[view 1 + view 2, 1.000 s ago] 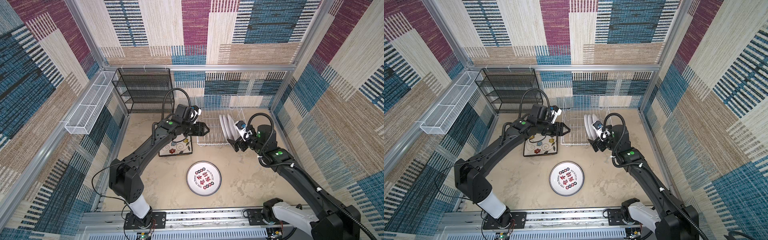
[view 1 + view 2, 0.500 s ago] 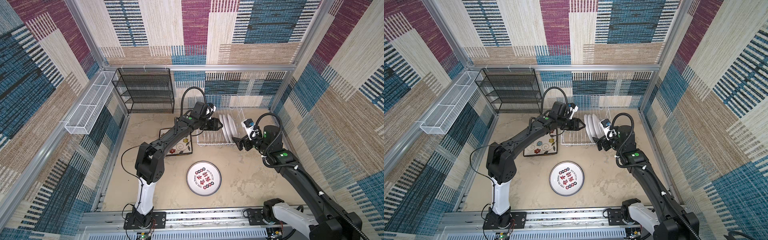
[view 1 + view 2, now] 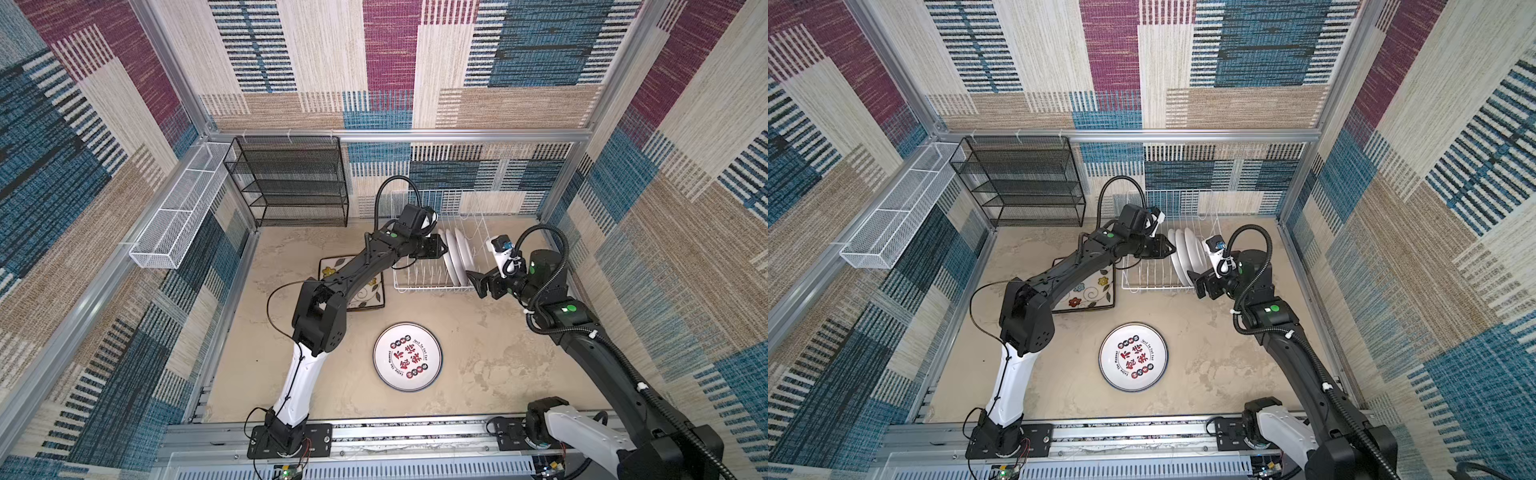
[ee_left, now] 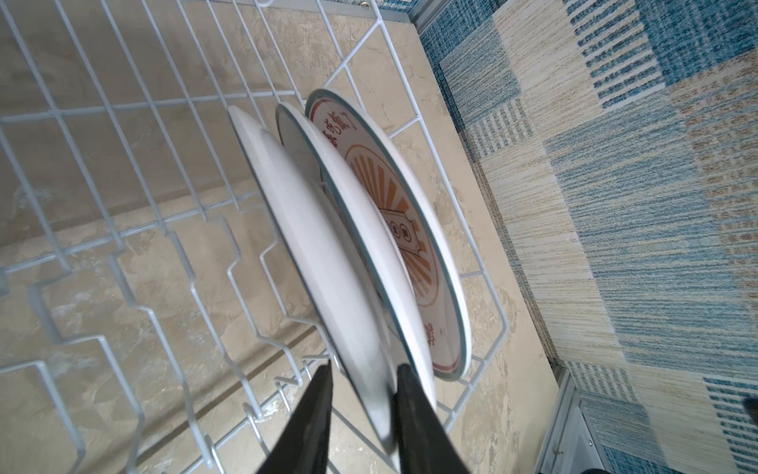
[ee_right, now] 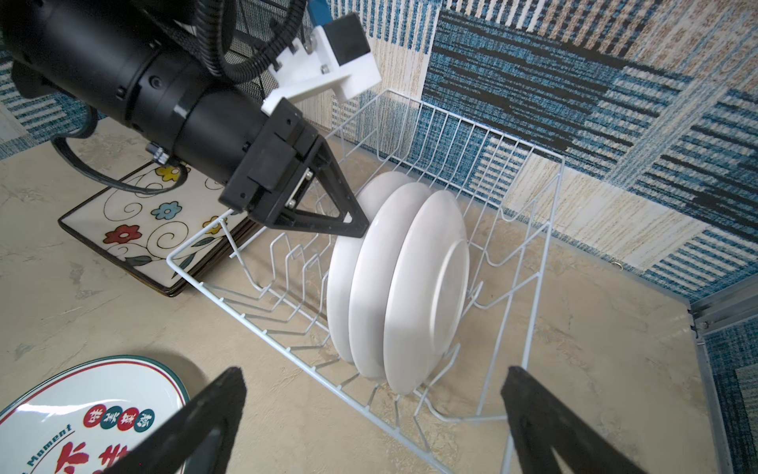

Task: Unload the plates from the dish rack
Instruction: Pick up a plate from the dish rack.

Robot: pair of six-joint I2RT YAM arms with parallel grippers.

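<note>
I am holding my left jaws astride the upper rim of the nearest round plate [image 4: 320,254]; whether they are pinching, I cannot tell. It is standing on edge, first of three in the dish rack [image 3: 415,286], so the exit is likely straight up. My right jaws are hanging wide open nearby. One flat round plate [image 3: 407,357] and a stack of square plates [image 5: 135,230], uncounted, are lying on the desk [image 3: 478,332].
</note>
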